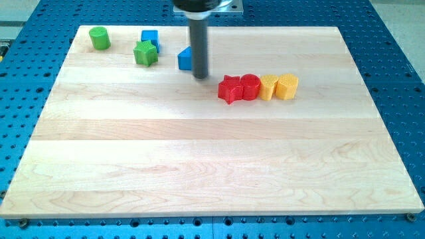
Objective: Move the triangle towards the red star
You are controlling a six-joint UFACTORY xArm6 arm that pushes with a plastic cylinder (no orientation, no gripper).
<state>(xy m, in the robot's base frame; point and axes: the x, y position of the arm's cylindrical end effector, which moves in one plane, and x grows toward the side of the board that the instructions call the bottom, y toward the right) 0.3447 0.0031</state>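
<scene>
A blue triangle [184, 59] lies near the view's top, left of centre, partly hidden behind my rod. My tip [200, 77] rests on the board touching or just beside the triangle's right side. The red star [230, 89] lies to the lower right of the tip, a short gap away. It is the left end of a row, touching a red cylinder [250, 87].
A rounded yellow block [268, 87] and a yellow block [287, 86] finish the row to the right. A green cylinder [99, 38], a green star [145, 53] and a blue cube [150, 38] sit at the top left. The wooden board [199, 159] lies on a blue perforated table.
</scene>
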